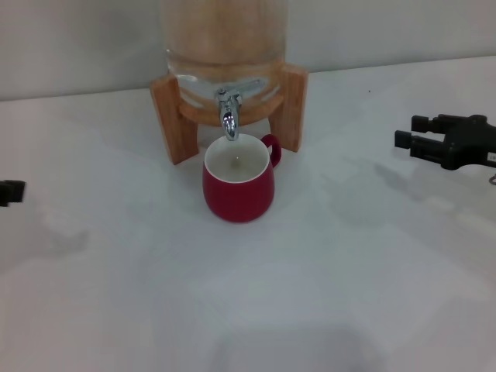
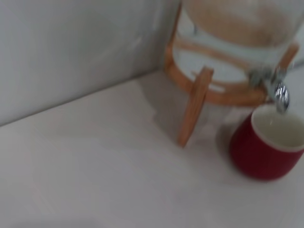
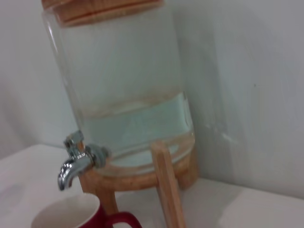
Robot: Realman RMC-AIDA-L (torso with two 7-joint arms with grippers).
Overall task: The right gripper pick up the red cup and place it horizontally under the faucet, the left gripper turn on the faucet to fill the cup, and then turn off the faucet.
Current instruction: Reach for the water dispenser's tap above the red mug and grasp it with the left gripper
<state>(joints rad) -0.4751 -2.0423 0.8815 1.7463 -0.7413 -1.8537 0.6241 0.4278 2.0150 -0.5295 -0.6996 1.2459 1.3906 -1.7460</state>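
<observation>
With the cup (image 1: 238, 188) upright under the faucet (image 1: 229, 115), the right gripper (image 1: 415, 132) sits aside, open and empty; left gripper (image 1: 9, 191), jaws unreadable, must reach the lever.

A plain white table (image 1: 325, 287) carries a wooden stand (image 1: 169, 116) holding a glass dispenser jar (image 1: 225, 35) near its back edge, with a red cup (image 1: 238, 188) standing upright directly in front, between the stand's legs.
</observation>
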